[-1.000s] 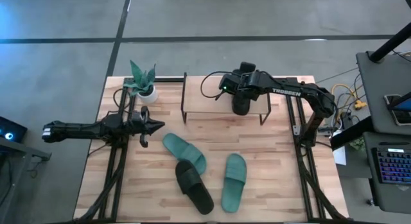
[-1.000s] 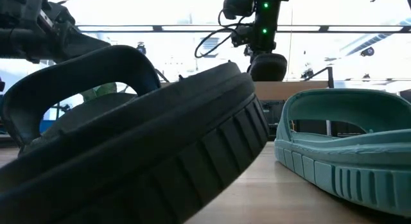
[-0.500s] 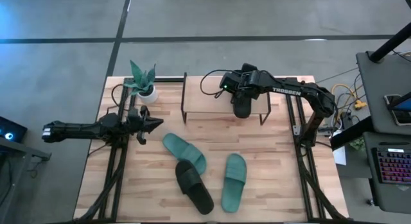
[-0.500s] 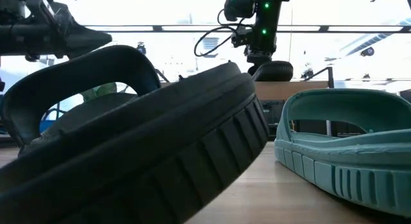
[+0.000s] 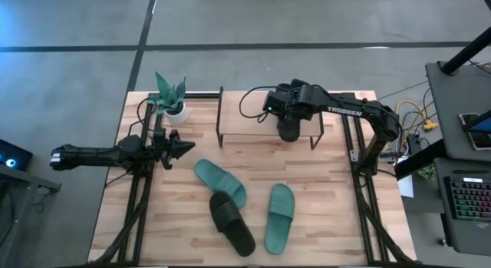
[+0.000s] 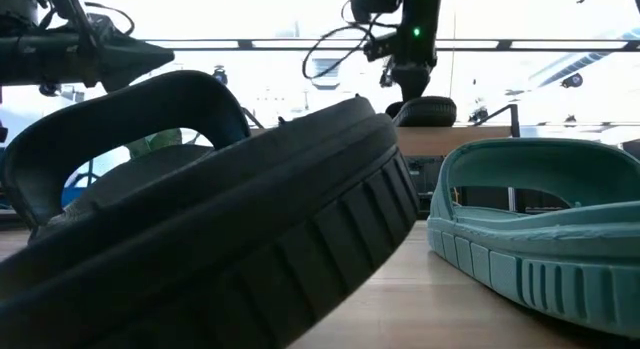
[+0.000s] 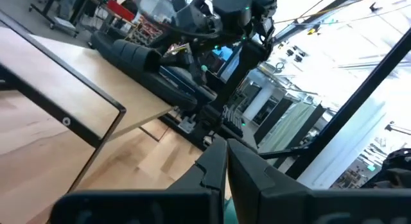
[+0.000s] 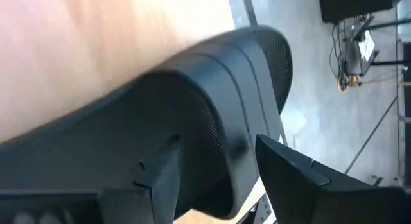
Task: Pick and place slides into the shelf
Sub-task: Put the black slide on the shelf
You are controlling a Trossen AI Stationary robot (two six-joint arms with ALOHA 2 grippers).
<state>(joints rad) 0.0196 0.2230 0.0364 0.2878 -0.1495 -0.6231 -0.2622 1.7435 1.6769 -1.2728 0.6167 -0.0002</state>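
Pale wooden slatted tabletop (image 5: 322, 214) in warm honey tones, striped lengthwise by board seams. Light wooden top board of the low black-framed shelf (image 5: 253, 122), slightly paler than the table. Two teal green open-toe slide sandals (image 5: 221, 183) (image 5: 280, 216), plain and matte, with ribbed vertical grooves along the sole edge in the low view. One black slide sandal (image 5: 232, 223) between them, likewise ribbed at the sole. Another black slide sandal (image 5: 288, 127) on the shelf, finely textured on its surface, perhaps dotted, hard to tell up close. Dark, near-black arms throughout. Green spiky-leaved plant in a small white pot (image 5: 170, 97). Grey floor (image 5: 307, 22) crossed by dark lines.
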